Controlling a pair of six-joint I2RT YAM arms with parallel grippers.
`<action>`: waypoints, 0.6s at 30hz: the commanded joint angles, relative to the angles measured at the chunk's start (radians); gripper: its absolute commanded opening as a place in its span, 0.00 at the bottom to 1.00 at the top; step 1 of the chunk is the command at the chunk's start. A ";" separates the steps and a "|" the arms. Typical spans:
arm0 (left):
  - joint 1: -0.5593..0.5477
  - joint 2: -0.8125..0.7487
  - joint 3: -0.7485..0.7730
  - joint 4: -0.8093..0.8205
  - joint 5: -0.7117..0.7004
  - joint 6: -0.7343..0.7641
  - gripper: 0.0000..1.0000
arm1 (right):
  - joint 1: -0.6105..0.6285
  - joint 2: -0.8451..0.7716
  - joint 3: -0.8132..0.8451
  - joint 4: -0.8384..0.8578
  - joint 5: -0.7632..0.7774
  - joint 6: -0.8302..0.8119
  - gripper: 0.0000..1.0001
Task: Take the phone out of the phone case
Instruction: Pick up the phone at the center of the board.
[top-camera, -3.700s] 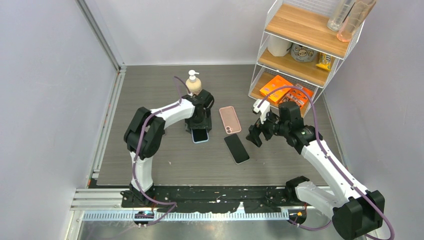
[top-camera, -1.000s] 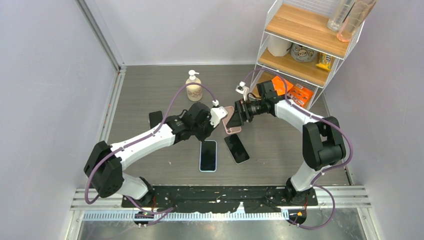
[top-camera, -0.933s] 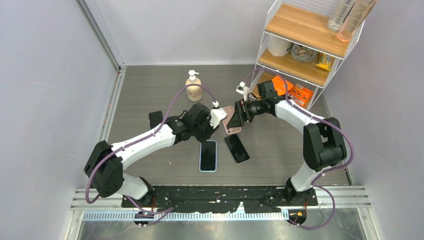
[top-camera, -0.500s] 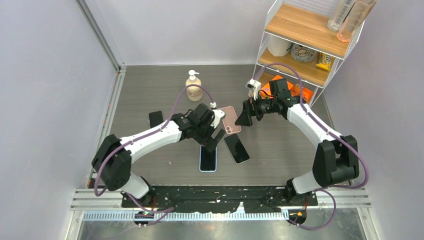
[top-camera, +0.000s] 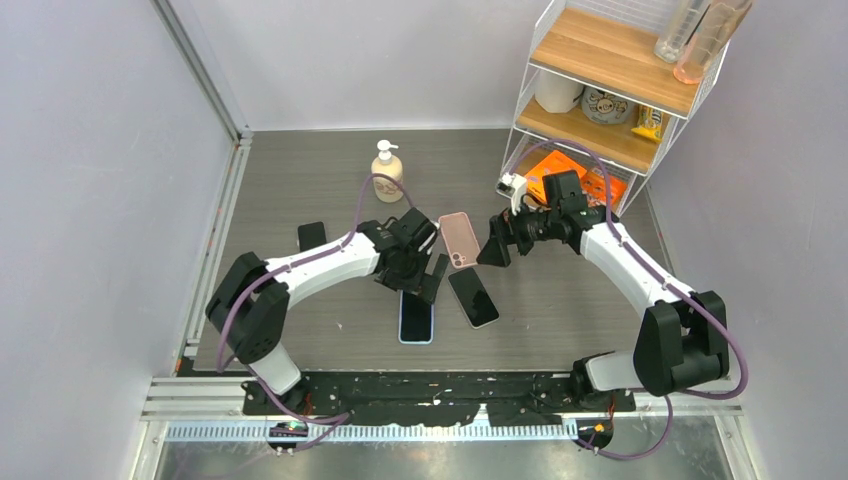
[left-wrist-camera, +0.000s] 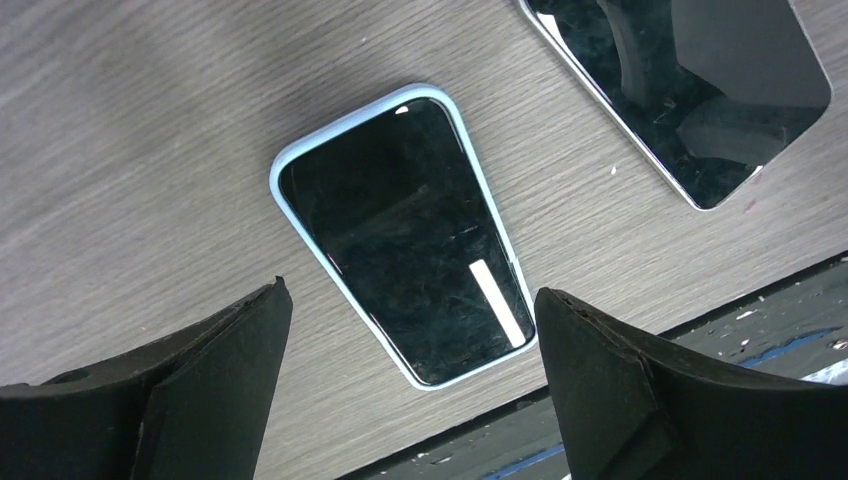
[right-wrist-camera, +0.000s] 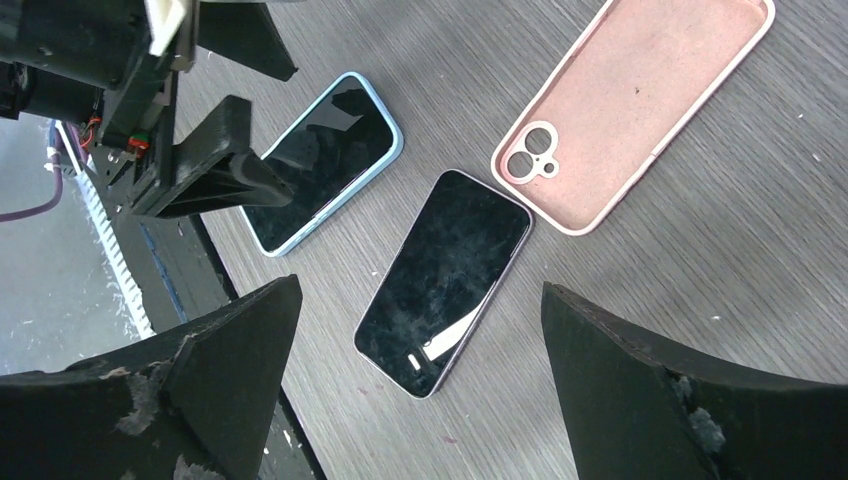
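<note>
Grey wood-grain tabletop (top-camera: 300, 190), enclosed by pale panels on three sides. A wire shelf (top-camera: 600, 50) with wooden boards stands at the far right corner. A soap pump bottle (top-camera: 388, 172) stands upright toward the rear centre, and a small dark flat item (top-camera: 311, 236) lies to the left.

Item 1, task object: the phone (left-wrist-camera: 400, 230) lies flat, screen up, seated in its light-blue case (left-wrist-camera: 280, 168) near the front of the table. The case rim runs unbroken around the screen, so the phone is not yet out.

Item 2: my left gripper (left-wrist-camera: 410, 290) hangs over this cased phone with its fingers (left-wrist-camera: 200, 380) spread wide and nothing between them. My wrist view shows the phone framed between the two tips. I cannot tell whether either tip touches it.

Item 3: a bare dark phone (top-camera: 473, 297) lies screen up just beside the cased one, to its right and apart from it. A pink case (right-wrist-camera: 640, 110) lies beyond it, inner side up, with the camera cut-out visible.

Item 4: my right gripper (right-wrist-camera: 420, 288) is right of the pink case, clear of the table and pointed toward the bare phone. Its jaws are fully apart and hold nothing.
</note>
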 joint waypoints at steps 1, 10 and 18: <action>0.007 0.014 0.026 -0.024 -0.028 -0.124 1.00 | -0.001 -0.045 -0.017 0.029 0.010 -0.016 0.96; 0.007 0.039 0.023 -0.027 -0.045 -0.237 1.00 | -0.002 -0.041 -0.049 0.045 0.008 -0.019 0.96; 0.004 0.075 0.025 -0.049 -0.133 -0.309 0.99 | -0.006 -0.051 -0.062 0.048 0.002 -0.026 0.96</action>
